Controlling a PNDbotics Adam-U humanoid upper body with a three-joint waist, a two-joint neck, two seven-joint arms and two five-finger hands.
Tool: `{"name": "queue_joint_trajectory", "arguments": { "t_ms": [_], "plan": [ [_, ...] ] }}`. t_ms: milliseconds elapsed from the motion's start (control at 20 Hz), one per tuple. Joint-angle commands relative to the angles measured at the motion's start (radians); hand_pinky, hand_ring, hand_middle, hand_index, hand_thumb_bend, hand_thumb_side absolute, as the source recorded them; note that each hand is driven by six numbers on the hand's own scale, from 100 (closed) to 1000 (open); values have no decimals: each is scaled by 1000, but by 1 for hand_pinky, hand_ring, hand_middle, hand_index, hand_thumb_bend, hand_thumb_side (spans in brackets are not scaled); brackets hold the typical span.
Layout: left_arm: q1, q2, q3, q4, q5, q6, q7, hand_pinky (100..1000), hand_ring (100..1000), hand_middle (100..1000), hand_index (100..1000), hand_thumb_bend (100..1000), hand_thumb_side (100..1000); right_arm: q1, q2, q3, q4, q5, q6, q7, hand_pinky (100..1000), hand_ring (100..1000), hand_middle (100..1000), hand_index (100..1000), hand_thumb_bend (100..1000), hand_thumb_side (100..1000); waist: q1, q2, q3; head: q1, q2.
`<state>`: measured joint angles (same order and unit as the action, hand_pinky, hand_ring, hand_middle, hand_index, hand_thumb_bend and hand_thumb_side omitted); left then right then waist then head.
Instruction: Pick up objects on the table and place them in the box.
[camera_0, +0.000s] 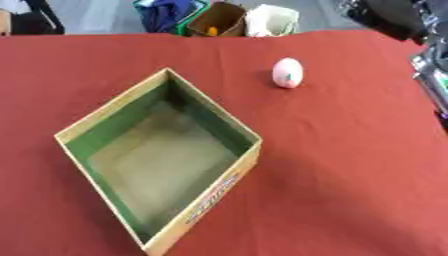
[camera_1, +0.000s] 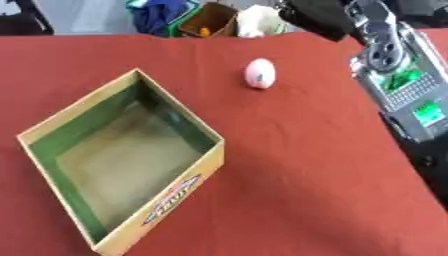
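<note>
Forearm of the right arm slants in from the upper right, above the red table. Its hand is open. White egg-shaped object lies beyond the open box

Open cardboard box sits corner-on at table's left, walls upright, interior unobstructed from above. White egg-shaped object lies alone on red tablecloth, well apart from box's far corner; bare cloth all round it. Right arm crowds the right edge, near the egg's side. Wide bare cloth right of box.
</note>
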<state>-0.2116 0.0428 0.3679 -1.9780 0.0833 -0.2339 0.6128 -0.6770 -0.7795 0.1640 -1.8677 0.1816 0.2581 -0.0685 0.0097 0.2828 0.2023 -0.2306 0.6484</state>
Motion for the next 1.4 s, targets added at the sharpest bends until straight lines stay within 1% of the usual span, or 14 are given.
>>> {"name": "queue_joint_trajectory", "arguments": {
  "t_ms": [50, 150, 300, 350, 400, 550, 650, 750, 950, 1050, 1250, 1300, 1350, 1400],
  "plan": [
    [-5, 12, -6, -22, 8, 1, -7, 399, 367, 297, 451, 100, 808, -62, -7, 29, 125, 90, -6, 48, 482, 644, 698, 876, 544, 756, -1, -21, 4, -15, -13],
    [-6, 11, -9, -22, 10, 2, -11, 399, 367, 297, 451, 100, 808, -96, 10, 46, 212, 124, -15, 81, 507, 661, 712, 896, 571, 746, -1, -21, 7, -23, -15],
    [-5, 10, -8, -22, 12, 3, -11, 399, 367, 297, 451, 100, 808, -140, 29, 67, 323, 157, -21, 155, 544, 692, 731, 910, 609, 699, -1, -22, 11, -34, -22],
    [-4, 10, -8, -22, 12, 3, -11, 400, 367, 297, 451, 100, 808, -153, 34, 71, 352, 169, -23, 179, 555, 704, 736, 914, 613, 655, 0, -22, 12, -36, -23],
    [-3, 10, -8, -22, 12, 4, -11, 400, 367, 297, 451, 100, 808, -164, 38, 74, 377, 181, -26, 199, 558, 708, 740, 916, 623, 671, 0, -22, 12, -38, -23],
    [-1, 9, -8, -22, 13, 5, -11, 400, 367, 297, 450, 100, 807, -184, 48, 86, 427, 215, -41, 257, 593, 741, 765, 935, 654, 610, 1, -23, 13, -40, -22],
    [-1, 10, -8, -22, 13, 5, -11, 400, 367, 297, 450, 100, 808, -188, 48, 90, 443, 234, -49, 298, 616, 758, 779, 950, 671, 561, 0, -23, 14, -40, -21],
    [-1, 10, -7, -22, 12, 5, -11, 400, 367, 297, 450, 100, 809, -188, 46, 87, 452, 238, -47, 342, 639, 777, 794, 961, 686, 512, 0, -23, 14, -39, -23],
    [-2, 11, -7, -22, 12, 6, -11, 401, 367, 297, 451, 100, 810, -184, 29, 71, 441, 242, -33, 409, 666, 795, 813, 975, 699, 466, -2, -24, 12, -37, -29],
    [-3, 12, -6, -22, 12, 6, -11, 401, 367, 298, 451, 100, 805, -178, 15, 68, 432, 251, -27, 438, 690, 810, 828, 983, 703, 429, -4, -24, 11, -36, -31],
    [-3, 13, -6, -22, 12, 6, -11, 401, 367, 298, 451, 100, 810, -167, 0, 63, 427, 289, -11, 495, 724, 830, 839, 984, 683, 365, -5, -25, 10, -36, -34],
    [-3, 13, -6, -22, 12, 6, -11, 402, 368, 298, 451, 100, 810, -166, -2, 62, 429, 303, -7, 505, 730, 835, 843, 984, 662, 327, -5, -25, 10, -37, -34],
    [-2, 13, -6, -22, 12, 6, -11, 402, 367, 298, 451, 100, 810, -165, -3, 62, 432, 318, -3, 515, 732, 836, 843, 985, 654, 314, -4, -26, 11, -37, -34],
    [-2, 13, -6, -22, 11, 6, -11, 402, 368, 298, 451, 100, 810, -165, -3, 63, 438, 334, 0, 526, 737, 840, 846, 989, 629, 281, -5, -26, 11, -37, -34]
  ]
}}
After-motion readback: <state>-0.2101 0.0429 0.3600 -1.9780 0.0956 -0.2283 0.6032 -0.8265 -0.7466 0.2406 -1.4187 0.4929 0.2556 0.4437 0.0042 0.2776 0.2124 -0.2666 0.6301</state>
